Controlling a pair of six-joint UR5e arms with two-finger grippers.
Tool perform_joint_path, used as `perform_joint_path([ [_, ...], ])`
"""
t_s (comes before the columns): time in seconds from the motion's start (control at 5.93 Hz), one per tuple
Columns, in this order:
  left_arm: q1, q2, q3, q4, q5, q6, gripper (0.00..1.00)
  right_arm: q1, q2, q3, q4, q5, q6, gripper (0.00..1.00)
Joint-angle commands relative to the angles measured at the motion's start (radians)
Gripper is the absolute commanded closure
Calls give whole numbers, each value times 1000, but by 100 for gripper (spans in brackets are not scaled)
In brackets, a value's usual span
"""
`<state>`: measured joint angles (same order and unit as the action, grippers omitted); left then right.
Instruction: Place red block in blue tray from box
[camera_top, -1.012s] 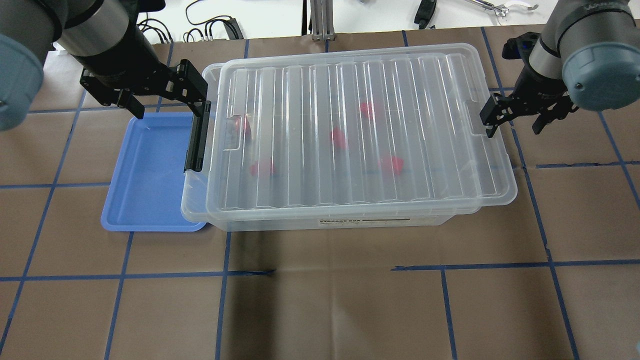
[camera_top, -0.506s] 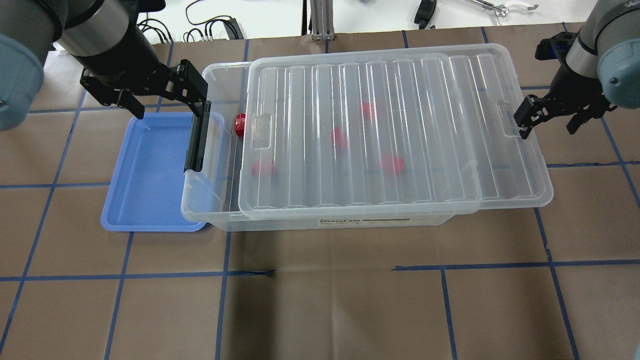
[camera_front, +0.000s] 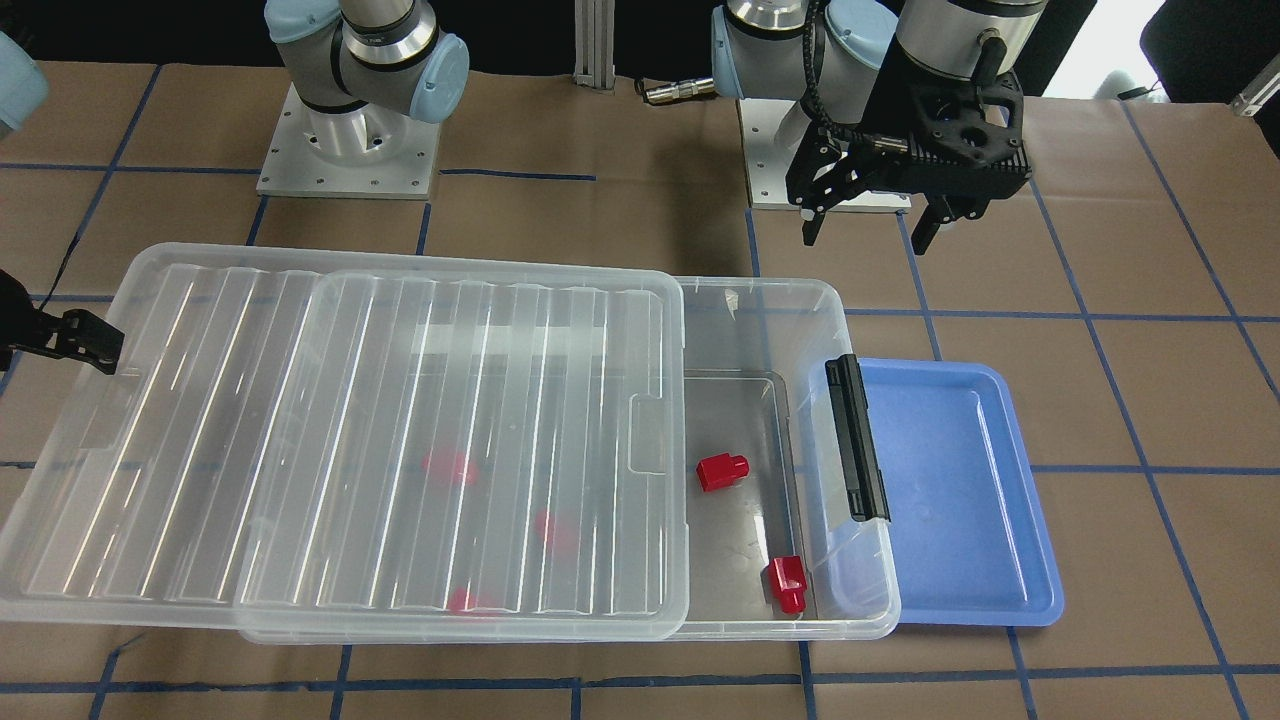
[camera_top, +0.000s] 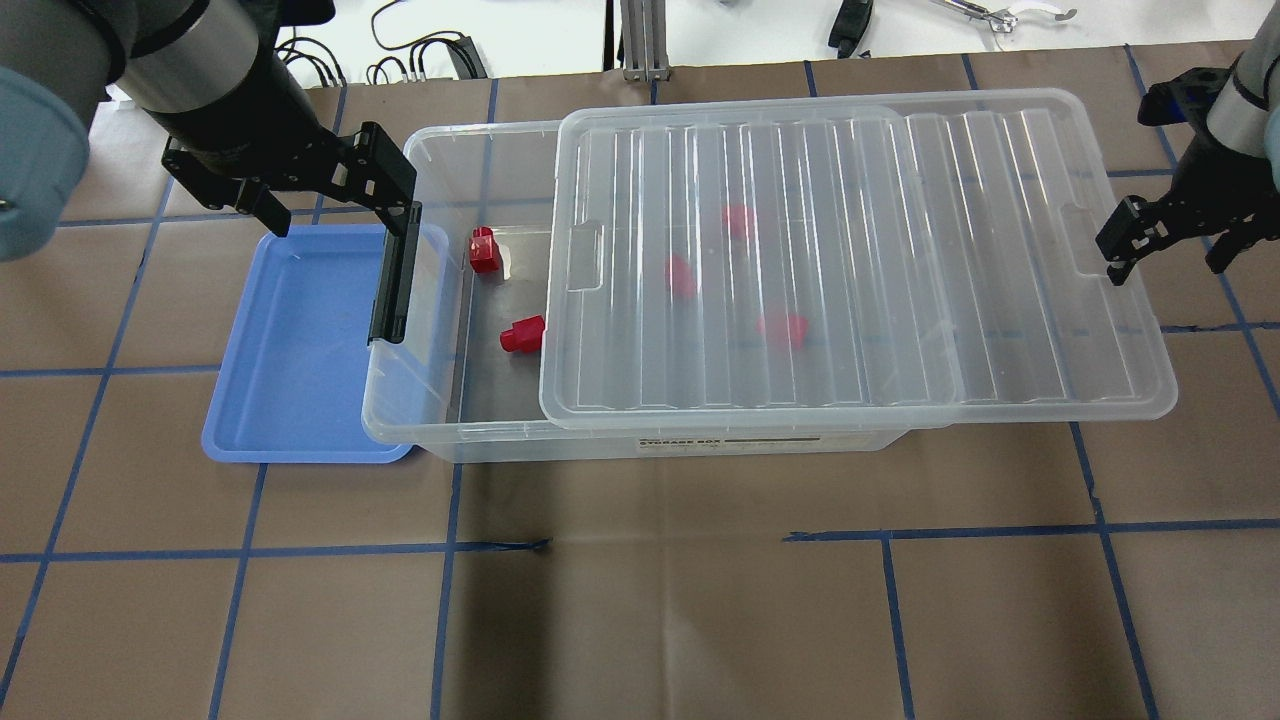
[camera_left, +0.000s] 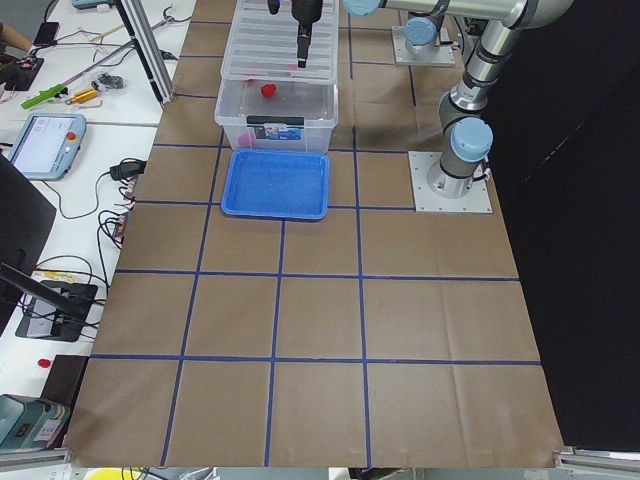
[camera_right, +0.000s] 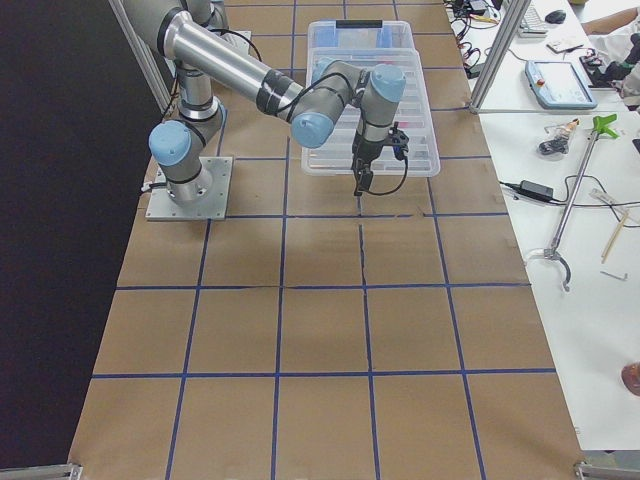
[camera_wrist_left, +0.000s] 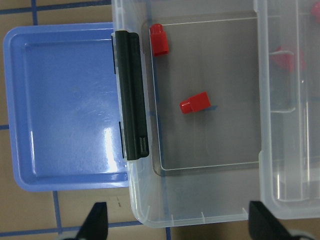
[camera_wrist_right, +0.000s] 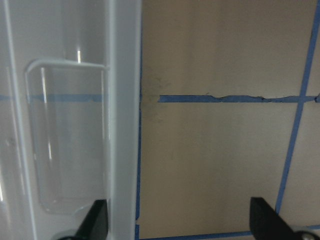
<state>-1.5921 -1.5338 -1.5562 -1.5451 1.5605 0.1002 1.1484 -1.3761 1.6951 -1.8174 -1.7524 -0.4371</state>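
Overhang was the chief worry: the lid (camera_top: 860, 260) lay offset toward the robot's right, its far end jutting well past the box (camera_top: 560, 447). The right gripper (camera_top: 1170, 255) had nothing clamped; its jaws stood spread, with one finger set at the recess in the lid's end. Drawn further that way, the lid would likely tip off the rim onto the table (camera_top: 640, 600), or slip from that lone finger and stop with its edge over the opening. The left gripper (camera_top: 333, 205) hovered spread wide and empty above the black latch bar (camera_top: 395, 280), beside the blue tray (camera_top: 290, 340), which held nothing. Two blocks lay uncovered on the box floor. The red block (camera_top: 484, 250) sat close against the end wall, where a descending finger might strike the plastic. A second red block (camera_top: 522, 335) sat just beside the lid's edge, where the wide jaws could catch the lid. Both lay on their sides, and a pinch across the narrow stub might squirt one loose. The covered red blocks (camera_top: 680, 275) showed only as blurs. A low carry toward the tray could clip the wall or the latch bar.
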Motion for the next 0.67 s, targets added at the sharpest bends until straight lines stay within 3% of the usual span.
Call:
perform_joint_path([
  [0.0,-14,-11,-31,-15,1,245,2,-27,0,-6,0,-62,-8,0],
  [0.51,-8,-58,-65,3,4,948,2,-39,-27,-14,12,-44,9,0],
])
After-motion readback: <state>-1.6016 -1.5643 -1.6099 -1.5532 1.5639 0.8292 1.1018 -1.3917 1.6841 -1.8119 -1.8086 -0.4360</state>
